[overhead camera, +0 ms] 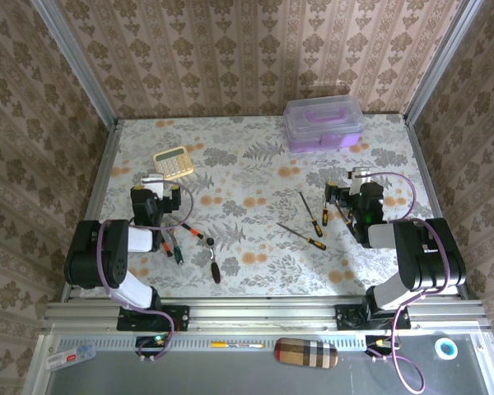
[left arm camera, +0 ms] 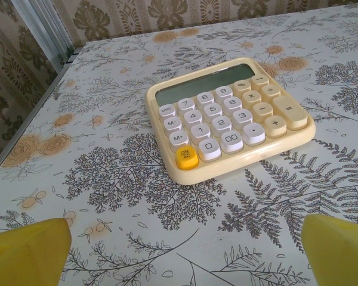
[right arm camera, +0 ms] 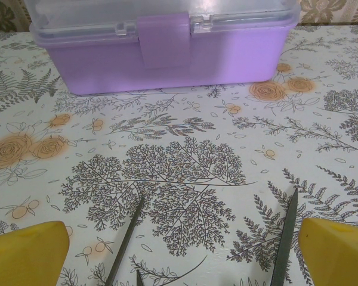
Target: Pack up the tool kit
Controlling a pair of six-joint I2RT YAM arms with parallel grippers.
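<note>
Right wrist: translucent purple rectangular box (right arm camera: 238, 56)

Your two arms: black joints, white links.
Purple cables (overhead camera: 411, 191) loop along your left arm (overhead camera: 128, 247) and right arm (overhead camera: 416, 259); each bolts to a black base plate (overhead camera: 160, 315), and your fingertips (left arm camera: 27, 253) wear yellow pads.

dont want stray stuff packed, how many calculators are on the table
1: the yellow calculator at the far left of the table, just ahead of the left fingers. None looks hidden.
</note>
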